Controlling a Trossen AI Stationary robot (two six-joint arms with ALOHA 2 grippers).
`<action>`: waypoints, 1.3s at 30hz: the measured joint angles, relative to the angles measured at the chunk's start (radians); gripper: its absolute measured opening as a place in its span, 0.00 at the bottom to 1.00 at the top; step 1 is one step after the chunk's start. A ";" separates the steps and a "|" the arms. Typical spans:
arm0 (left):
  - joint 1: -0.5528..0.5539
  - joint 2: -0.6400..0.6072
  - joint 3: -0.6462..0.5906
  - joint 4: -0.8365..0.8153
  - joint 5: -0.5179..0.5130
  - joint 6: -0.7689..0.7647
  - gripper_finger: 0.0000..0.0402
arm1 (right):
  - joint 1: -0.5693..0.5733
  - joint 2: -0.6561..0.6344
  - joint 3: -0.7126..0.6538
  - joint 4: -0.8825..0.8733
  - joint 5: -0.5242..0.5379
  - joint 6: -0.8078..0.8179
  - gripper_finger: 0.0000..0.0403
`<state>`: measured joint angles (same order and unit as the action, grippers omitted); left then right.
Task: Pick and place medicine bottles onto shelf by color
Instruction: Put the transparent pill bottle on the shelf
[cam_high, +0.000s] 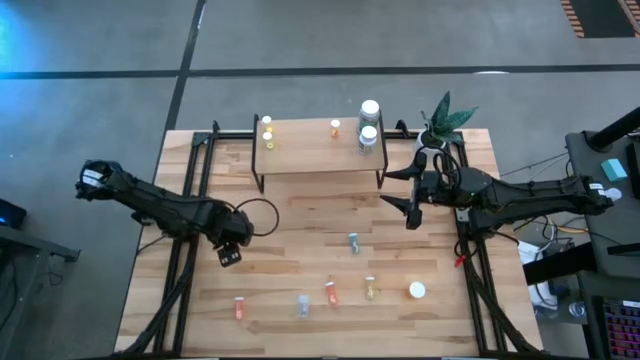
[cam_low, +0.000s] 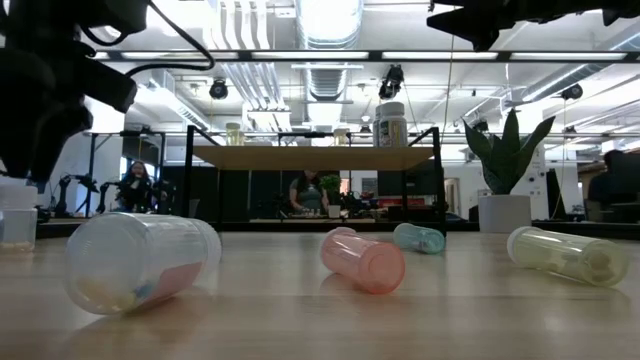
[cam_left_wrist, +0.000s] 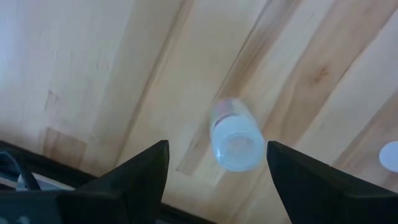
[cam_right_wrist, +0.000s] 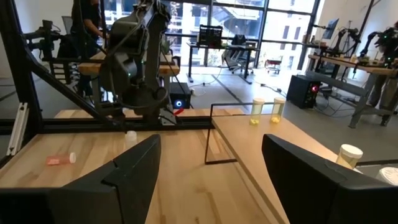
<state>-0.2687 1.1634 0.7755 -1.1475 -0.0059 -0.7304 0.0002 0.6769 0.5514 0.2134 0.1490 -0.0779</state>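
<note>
The left gripper (cam_high: 231, 256) hangs above the near-left part of the table (cam_high: 300, 230) with its fingers spread and nothing between them. In its wrist view a small clear bottle (cam_left_wrist: 235, 138) stands upright directly under the open fingers, its cap facing the camera. I think the claw is spread so that it can come down around this bottle; it is not touching it.

The right gripper (cam_high: 412, 200) is also spread and empty. It floats just in front of the shelf's (cam_high: 320, 150) right end, and the potted plant (cam_high: 445, 122) is behind it. It is turned sideways and looks along the shelf, so it seems to wait or to have room for a placement.

On the shelf the bottles already look grouped. Two yellow bottles (cam_high: 267, 130) stand at the far end from the right gripper, another yellow bottle (cam_high: 335, 127) is in the middle, and two larger white-capped bottles (cam_high: 369, 125) are close to this gripper. This fits sorting by color.

Many bottles are not yet sorted. A bluish bottle (cam_high: 353, 242) lies near the right gripper, toward the table's front. Further toward the front are an orange bottle on its side (cam_high: 331, 293), a yellow lying bottle (cam_high: 370, 288) and a white-capped one (cam_high: 417, 290). Another orange bottle (cam_high: 239, 309) lies in front of the left gripper.
</note>
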 joint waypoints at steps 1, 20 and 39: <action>-0.001 0.006 -0.001 0.002 0.000 0.001 0.63 | 0.000 0.000 0.000 0.000 0.000 0.000 0.67; 0.000 0.048 -0.059 0.056 0.021 0.006 0.62 | 0.000 0.000 0.000 0.000 0.000 0.000 0.68; 0.000 0.050 -0.069 0.072 0.031 0.005 0.29 | 0.000 0.000 0.000 -0.001 0.000 0.025 0.66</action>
<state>-0.2687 1.2129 0.7067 -1.0750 0.0248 -0.7258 0.0002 0.6769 0.5514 0.2129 0.1490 -0.0532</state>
